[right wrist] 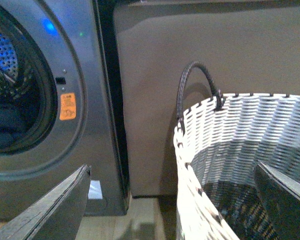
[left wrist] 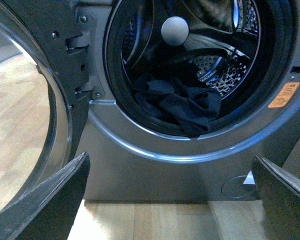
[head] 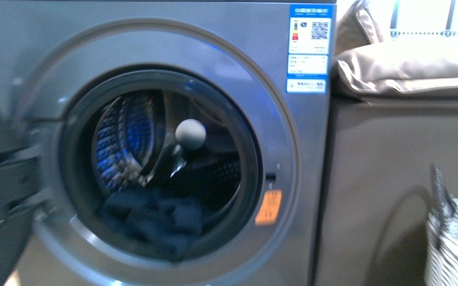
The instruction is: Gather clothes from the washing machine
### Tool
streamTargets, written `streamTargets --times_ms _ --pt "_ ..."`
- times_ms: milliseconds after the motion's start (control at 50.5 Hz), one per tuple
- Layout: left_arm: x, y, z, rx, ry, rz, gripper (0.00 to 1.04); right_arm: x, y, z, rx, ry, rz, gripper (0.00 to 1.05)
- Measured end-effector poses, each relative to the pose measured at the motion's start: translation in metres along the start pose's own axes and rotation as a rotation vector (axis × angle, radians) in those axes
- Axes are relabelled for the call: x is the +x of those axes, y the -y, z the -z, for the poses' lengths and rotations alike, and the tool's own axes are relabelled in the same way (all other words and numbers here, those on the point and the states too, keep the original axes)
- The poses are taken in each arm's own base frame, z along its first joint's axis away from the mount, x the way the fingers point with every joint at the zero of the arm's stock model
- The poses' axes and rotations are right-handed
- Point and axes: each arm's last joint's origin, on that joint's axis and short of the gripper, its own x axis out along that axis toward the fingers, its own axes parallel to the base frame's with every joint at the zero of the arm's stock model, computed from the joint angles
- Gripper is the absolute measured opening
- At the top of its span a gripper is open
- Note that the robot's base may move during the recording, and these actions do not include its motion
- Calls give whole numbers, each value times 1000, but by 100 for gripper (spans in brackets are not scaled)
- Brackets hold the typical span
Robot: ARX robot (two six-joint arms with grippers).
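The grey washing machine (head: 310, 179) fills the front view, its door swung open to the left. Dark navy clothes (head: 152, 220) lie in a heap at the bottom front of the steel drum, draped onto the porthole's lower rim. They also show in the left wrist view (left wrist: 182, 107). My left gripper (left wrist: 172, 200) is open and empty, low in front of the machine, below the porthole. My right gripper (right wrist: 172, 202) is open and empty, over the near rim of the woven basket (right wrist: 230, 130), beside the machine (right wrist: 85, 65). Neither arm shows in the front view.
The open door (left wrist: 40, 100) stands at the porthole's hinge side. A grey ball (head: 189, 132) hangs inside the drum. A brown cabinet (head: 376, 179) with beige cushions (head: 405, 65) stands right of the machine. The basket (head: 453, 238) sits at its foot on the wooden floor (left wrist: 150, 220).
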Motion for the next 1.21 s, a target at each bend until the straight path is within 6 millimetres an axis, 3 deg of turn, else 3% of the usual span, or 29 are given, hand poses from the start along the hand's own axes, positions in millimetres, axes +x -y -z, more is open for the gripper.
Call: streamTargets --times_ms 515,693,851,950,1207 --pt "0 0 0 0 -2 0 98 0 0 0 0 0 -3 97" --pt "7 1 2 -146 -103 312 98 0 0 0 0 0 -2 97" --pt "21 2 -23 -158 -50 352 98 0 0 0 0 0 -2 97" --pt "44 7 -39 -158 -43 377 98 0 0 0 0 0 -2 97" --pt "81 34 -41 -120 -82 455 98 0 0 0 0 0 -2 97"
